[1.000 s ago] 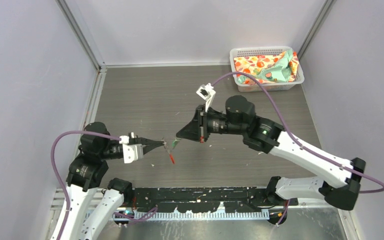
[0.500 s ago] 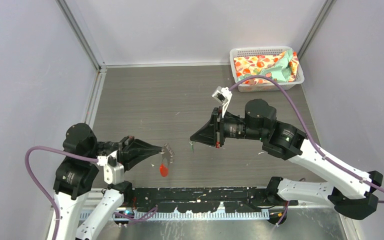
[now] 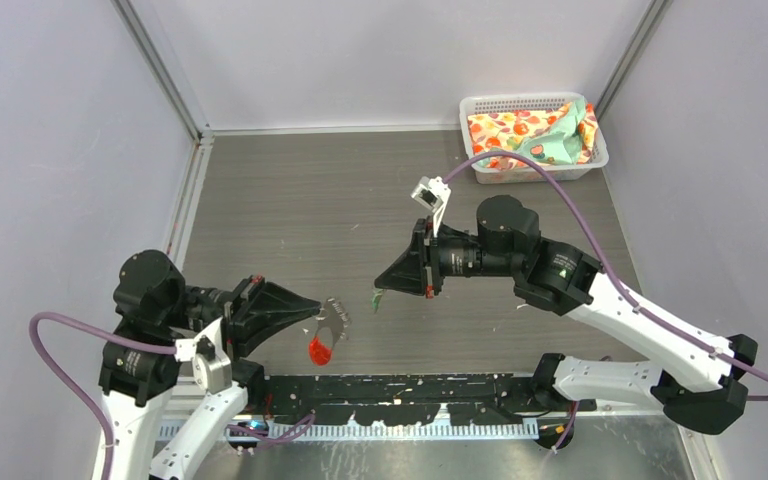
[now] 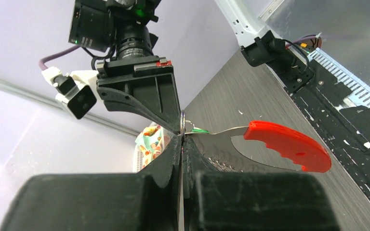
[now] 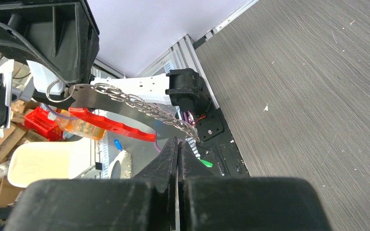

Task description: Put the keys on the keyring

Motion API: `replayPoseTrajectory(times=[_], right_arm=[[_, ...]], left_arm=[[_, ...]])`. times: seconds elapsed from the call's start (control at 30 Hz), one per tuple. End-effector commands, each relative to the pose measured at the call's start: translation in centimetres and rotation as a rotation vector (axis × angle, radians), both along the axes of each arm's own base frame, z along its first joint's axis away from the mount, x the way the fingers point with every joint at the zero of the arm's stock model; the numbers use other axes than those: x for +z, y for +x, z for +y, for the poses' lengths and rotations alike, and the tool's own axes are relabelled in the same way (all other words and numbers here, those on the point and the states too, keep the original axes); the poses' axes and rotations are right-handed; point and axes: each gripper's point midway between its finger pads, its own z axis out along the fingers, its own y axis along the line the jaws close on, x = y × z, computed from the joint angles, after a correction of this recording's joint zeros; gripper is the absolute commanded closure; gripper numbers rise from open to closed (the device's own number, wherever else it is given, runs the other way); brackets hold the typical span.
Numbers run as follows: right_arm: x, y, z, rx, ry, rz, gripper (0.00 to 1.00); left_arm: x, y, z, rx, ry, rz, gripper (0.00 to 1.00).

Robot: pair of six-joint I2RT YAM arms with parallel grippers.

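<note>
I find the left gripper (image 3: 318, 312) clamped on the keyring (image 3: 334, 318), held clear of the table (image 3: 290, 200) near its front edge. The keyring is a thin silvery ring with a chain of small loops and a flat metal crescent. Its red tag (image 3: 319, 349) hangs lowest. Just beyond, the right gripper (image 3: 378, 287) is closed, pinching the green key (image 3: 376, 299) at its tips, near the ring but apart from it in the overhead view. The table is grey wood-grain. At its far right corner stands a white basket (image 3: 535, 99) of patterned cloth (image 3: 530, 135), with pale lilac walls (image 3: 380, 60) around. A second ago the two tips were close; now a wider gap separates them.
</note>
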Motion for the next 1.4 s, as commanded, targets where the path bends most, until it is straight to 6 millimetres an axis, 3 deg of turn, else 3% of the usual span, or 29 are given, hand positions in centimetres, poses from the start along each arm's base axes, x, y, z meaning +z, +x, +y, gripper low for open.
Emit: replayPoseTrajectory(times=[0.0,0.37,0.47,0.63,0.73,0.9,1.2,1.37], right_arm=[[3.5,-0.3,0.3,0.029,0.089,-0.048,0.99],[3.9,-0.1,0.6,0.026,0.095,-0.047,0.99],[4.1,0.3,0.5,0.006,0.092,-0.054,0.99],[4.1,1.4,0.5,-0.056,0.074,-0.057,0.99],[4.1,2.2,0.4,-0.099,0.065,-0.057,0.99],[3.8,3.6,0.8,-0.156,0.037,-0.053,0.99],[3.3,5.5,3.0,-0.193,0.006,-0.002,0.99],[2.5,5.5,4.1,-0.174,-0.004,0.062,0.99]], left_arm=[[1.5,-1.6,0.2,-0.053,-0.034,-0.131,1.00],[0.6,-1.1,0.1,-0.043,-0.044,-0.210,1.00],[0.7,0.6,0.0,0.025,-0.009,-0.040,1.00],[0.4,6.4,-0.3,0.272,0.041,0.467,1.00],[-0.4,8.5,-0.2,0.387,0.031,0.707,1.00],[-2.1,9.1,-0.2,0.447,-0.010,0.934,1.00],[-4.5,9.8,0.2,0.528,-0.090,1.128,1.00],[-6.3,10.4,0.4,0.575,-0.118,1.211,1.00]])
